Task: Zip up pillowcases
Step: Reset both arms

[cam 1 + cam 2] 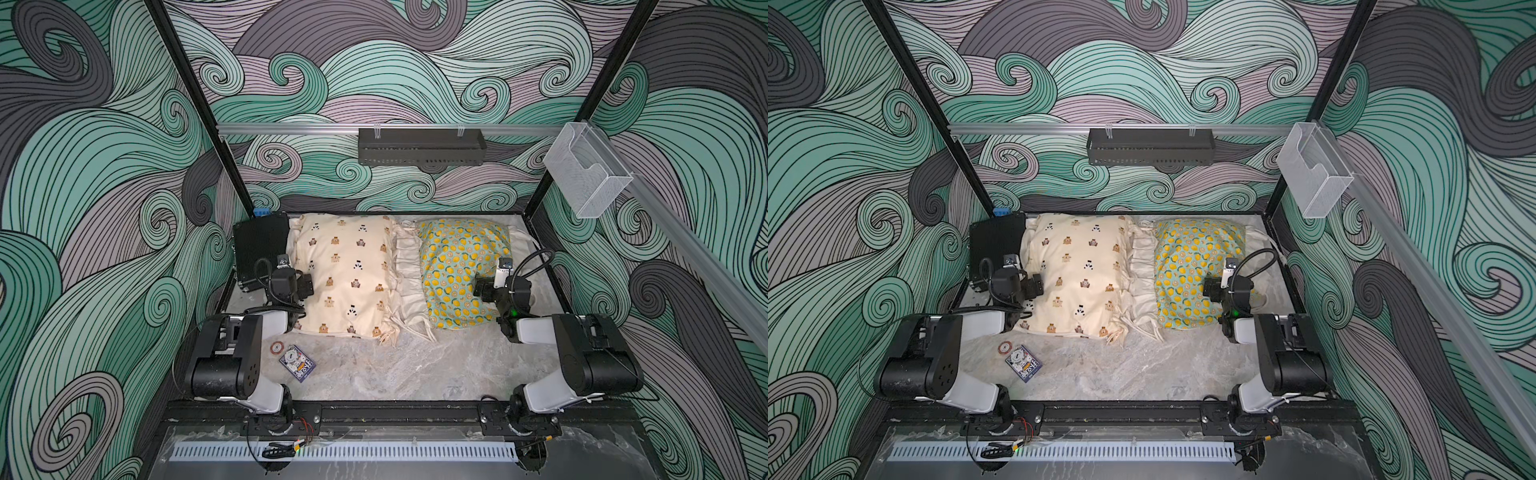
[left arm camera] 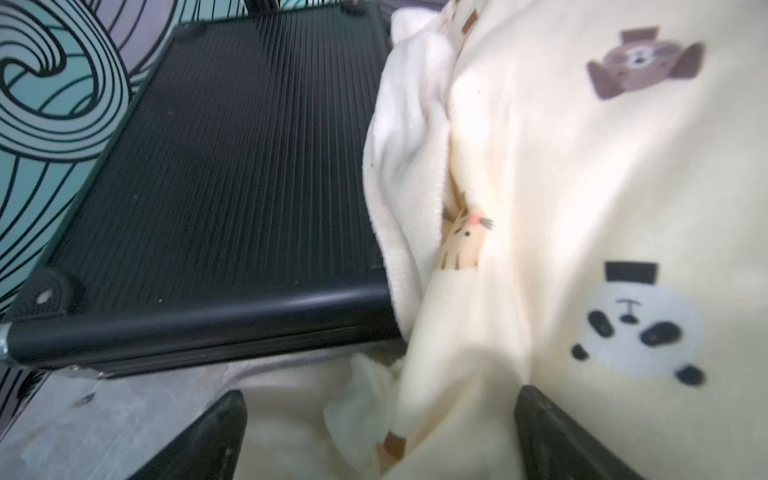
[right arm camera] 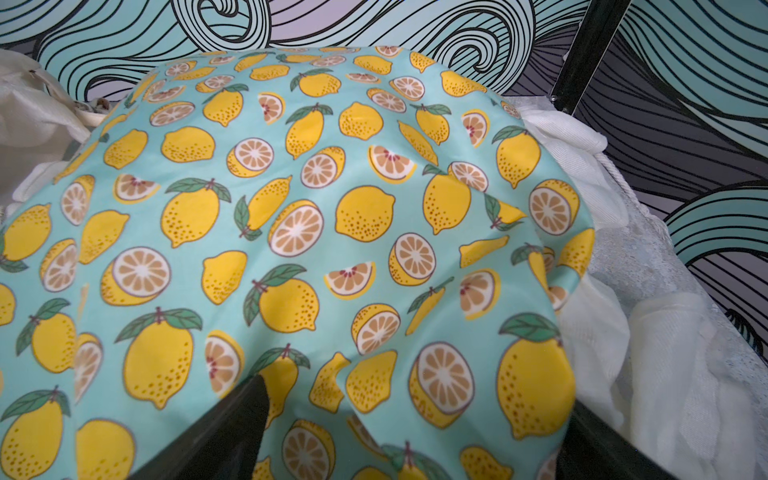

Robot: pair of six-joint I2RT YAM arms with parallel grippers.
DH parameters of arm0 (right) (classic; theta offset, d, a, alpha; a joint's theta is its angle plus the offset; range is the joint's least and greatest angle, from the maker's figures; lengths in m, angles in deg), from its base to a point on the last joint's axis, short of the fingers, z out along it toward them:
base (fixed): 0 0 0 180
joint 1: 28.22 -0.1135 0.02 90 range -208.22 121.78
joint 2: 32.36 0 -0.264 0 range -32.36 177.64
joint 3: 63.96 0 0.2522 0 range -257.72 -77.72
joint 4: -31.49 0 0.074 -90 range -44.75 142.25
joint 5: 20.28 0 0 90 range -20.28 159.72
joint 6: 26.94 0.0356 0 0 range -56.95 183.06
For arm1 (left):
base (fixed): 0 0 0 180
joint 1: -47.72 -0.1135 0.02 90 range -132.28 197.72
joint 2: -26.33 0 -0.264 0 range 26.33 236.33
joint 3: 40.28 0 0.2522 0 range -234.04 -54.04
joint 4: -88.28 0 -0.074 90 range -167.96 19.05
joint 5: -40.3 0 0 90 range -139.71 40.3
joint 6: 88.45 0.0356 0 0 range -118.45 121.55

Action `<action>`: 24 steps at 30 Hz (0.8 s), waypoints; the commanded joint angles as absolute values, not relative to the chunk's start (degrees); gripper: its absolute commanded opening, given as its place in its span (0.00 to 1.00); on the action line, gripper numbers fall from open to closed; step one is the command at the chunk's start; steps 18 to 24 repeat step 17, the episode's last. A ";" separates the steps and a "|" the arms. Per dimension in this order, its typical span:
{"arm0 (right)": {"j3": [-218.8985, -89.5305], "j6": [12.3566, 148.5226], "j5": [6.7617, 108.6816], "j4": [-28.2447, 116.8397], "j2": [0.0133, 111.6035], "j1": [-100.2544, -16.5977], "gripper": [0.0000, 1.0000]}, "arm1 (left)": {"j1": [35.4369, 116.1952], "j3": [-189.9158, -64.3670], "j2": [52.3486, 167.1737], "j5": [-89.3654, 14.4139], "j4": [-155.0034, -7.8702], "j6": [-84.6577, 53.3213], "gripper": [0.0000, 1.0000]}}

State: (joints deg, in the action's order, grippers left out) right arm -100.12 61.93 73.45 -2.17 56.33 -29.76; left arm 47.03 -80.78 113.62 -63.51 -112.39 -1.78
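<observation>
Two pillowcases lie side by side at the back of the table. The larger cream bear and panda pillowcase [image 1: 349, 274] [image 1: 1079, 270] is on the left. The teal lemon-print pillowcase [image 1: 453, 266] [image 1: 1187, 270] is on the right. My left gripper [image 1: 307, 284] [image 2: 380, 395] stands open at the cream pillowcase's [image 2: 582, 187] left edge. There the case gapes, and the white inner pillow [image 2: 407, 166] shows through the gap. My right gripper [image 1: 480, 286] [image 3: 415, 390] is open over the right side of the lemon pillowcase [image 3: 332, 208], its jaws straddling the fabric without pinching it.
A black ribbed box [image 1: 259, 245] [image 2: 228, 166] sits right next to the cream pillowcase's left edge. Cream ruffled trim [image 1: 409, 266] fills the gap between the pillows. A card pack [image 1: 297, 359] and a round chip [image 1: 277, 346] lie near the front left. A black basket [image 1: 419, 145] hangs on the back rail.
</observation>
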 commanded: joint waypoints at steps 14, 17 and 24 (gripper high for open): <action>-101.45 61.52 72.13 -2.65 56.02 -29.72 0.99 | 45.17 -81.59 113.63 -56.83 -115.14 -1.25 0.99; -101.05 61.47 72.14 -3.23 55.86 -29.79 0.99 | 45.21 -81.43 113.64 -56.84 -115.33 -1.17 0.98; -101.05 61.47 72.14 -3.23 55.86 -29.79 0.99 | 45.21 -81.43 113.64 -56.84 -115.33 -1.17 0.98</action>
